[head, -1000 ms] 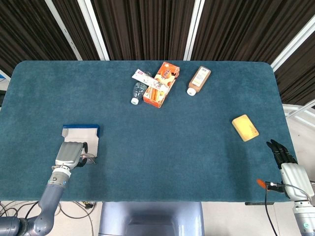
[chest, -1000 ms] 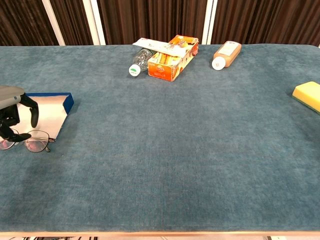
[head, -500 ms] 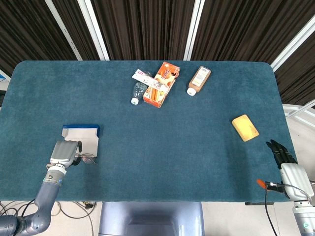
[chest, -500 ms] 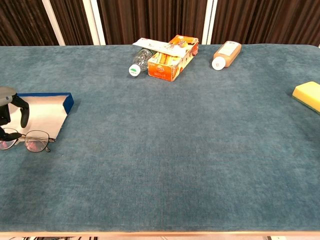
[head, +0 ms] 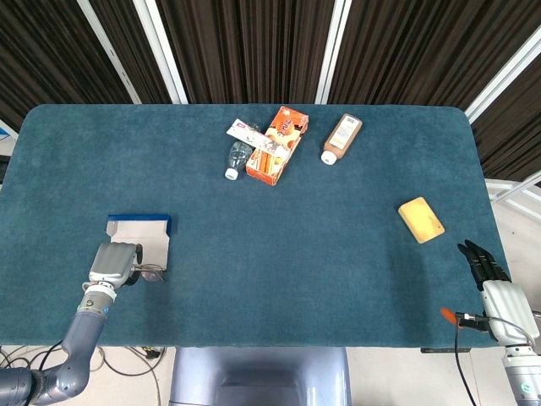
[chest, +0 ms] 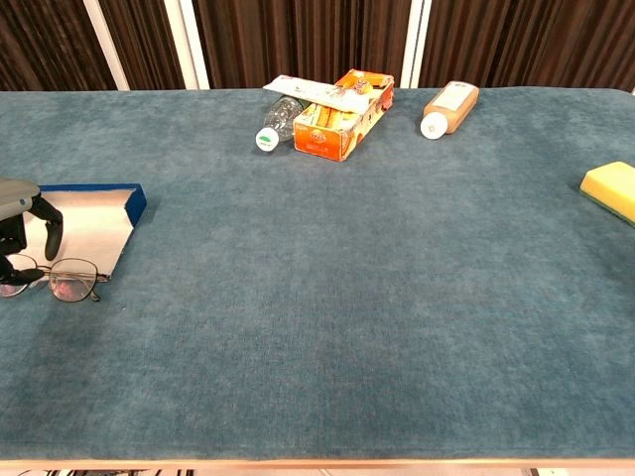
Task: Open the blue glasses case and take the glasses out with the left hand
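Since half a second ago, left hand shifts slightly inward, fingers apart over one pair of glasses.
One blue glasses case, open, beside them; right hand idle, fingers straight, empty.

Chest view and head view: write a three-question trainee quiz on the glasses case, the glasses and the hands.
1. True or false: the blue glasses case lies open.
2. Where are the glasses? A) inside the case B) on the table in front of the case C) beside the yellow sponge
3. Which hand is at the glasses, and where is the other?

Key
1. True; its pale lining shows.
2. B.
3. The left hand is at the glasses' left side; whether it grips them cannot be told. The right hand is at the table's right edge, holding nothing.
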`<state>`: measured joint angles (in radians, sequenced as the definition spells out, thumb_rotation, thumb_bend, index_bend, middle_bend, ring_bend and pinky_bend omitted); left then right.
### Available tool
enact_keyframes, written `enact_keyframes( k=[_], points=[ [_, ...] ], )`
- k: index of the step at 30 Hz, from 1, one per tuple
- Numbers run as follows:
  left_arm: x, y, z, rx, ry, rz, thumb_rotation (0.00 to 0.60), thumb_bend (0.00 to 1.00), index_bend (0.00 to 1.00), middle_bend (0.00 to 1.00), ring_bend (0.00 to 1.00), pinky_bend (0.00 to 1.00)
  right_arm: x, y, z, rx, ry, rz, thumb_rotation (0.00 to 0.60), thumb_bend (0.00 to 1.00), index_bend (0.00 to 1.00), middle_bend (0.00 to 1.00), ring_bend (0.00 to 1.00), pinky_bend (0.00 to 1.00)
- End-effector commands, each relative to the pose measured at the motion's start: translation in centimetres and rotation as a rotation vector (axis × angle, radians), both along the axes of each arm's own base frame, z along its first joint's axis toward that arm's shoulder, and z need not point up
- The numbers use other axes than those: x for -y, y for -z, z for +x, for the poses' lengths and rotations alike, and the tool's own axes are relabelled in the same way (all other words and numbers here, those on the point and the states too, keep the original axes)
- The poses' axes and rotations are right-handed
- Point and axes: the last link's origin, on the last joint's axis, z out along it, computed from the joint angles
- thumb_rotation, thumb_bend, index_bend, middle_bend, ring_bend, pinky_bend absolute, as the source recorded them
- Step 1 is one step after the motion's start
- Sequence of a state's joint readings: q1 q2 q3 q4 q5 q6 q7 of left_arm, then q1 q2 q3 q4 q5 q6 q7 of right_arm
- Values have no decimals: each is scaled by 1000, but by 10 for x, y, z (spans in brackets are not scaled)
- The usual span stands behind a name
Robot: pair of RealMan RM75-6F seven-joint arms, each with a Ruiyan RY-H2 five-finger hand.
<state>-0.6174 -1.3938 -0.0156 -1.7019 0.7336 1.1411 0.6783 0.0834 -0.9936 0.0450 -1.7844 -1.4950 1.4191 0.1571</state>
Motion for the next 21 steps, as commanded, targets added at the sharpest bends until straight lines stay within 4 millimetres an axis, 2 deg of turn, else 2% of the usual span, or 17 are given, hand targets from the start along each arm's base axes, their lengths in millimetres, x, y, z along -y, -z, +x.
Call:
enact_keyframes(
  k=[1,9,16,21],
  points=[
    [0,0,0,0,-1,-2,600,321,525,1000,963,1000,0,0,0,0,0,-1,600,141,0,0,0,186],
    [0,4,1,9,-7,-12,600,353,534,1000,963,1000,0,0,0,-1,0,-1,600,141,0,0,0,186],
    [0,5,0,10,-9,-12,600,463,555,1000,962,1000,0,0,0,0,0,0,600,141,0,0,0,186],
    [1,4,0,14,-12,-10,600,495,570,1000,963,1000,0,0,0,0,0,0,600,141,0,0,0,186]
  ],
)
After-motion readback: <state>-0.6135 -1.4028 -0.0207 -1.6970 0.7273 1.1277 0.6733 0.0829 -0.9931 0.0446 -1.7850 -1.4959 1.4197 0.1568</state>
